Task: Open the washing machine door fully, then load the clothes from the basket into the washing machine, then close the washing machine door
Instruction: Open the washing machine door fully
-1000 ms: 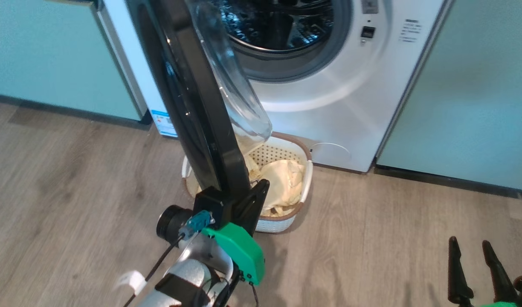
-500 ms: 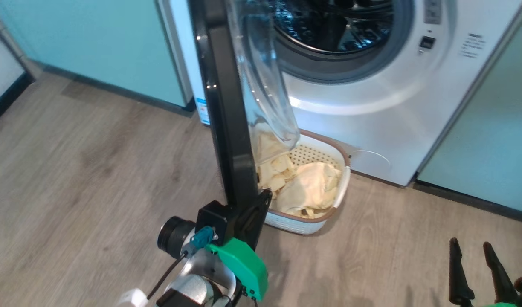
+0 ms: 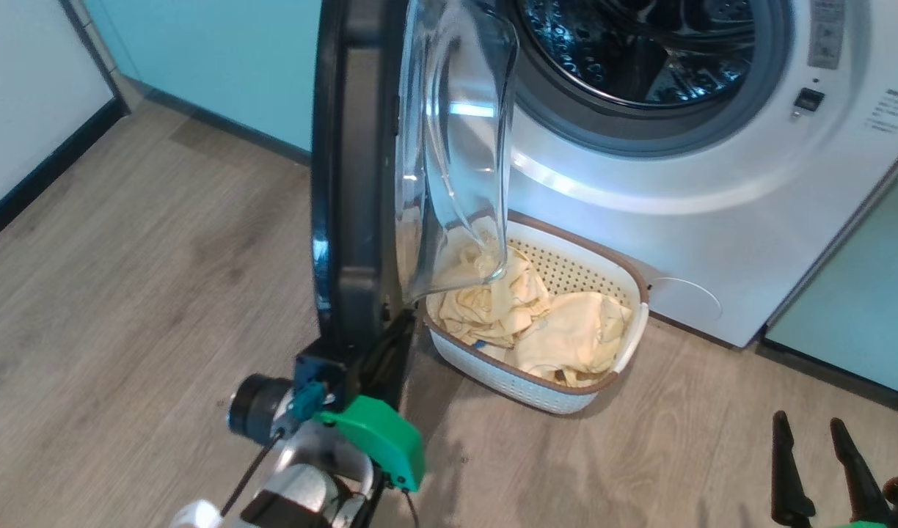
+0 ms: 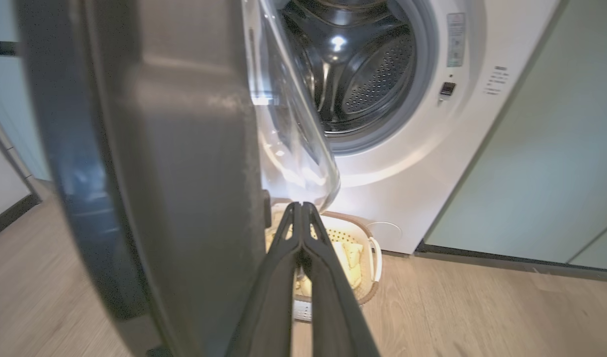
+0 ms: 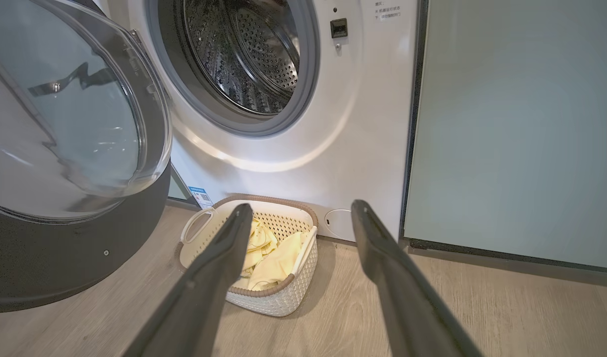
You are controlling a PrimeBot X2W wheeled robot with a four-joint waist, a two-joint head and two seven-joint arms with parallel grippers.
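Door-opening step, judged not yet complete: the washing machine door (image 3: 350, 183) stands swung out about square to the washing machine (image 3: 640, 213), its glass bowl overhanging the basket (image 3: 634, 345) of clothes (image 3: 537, 323) on the floor at the machine's foot. The left end effector (image 4: 300, 206), fingers pressed together on nothing, sits at the door's lower inner rim; the right end effector (image 5: 301, 206) hangs spread wide and empty. The next move probably calls for pushing the door further outward until the basket lies clear.
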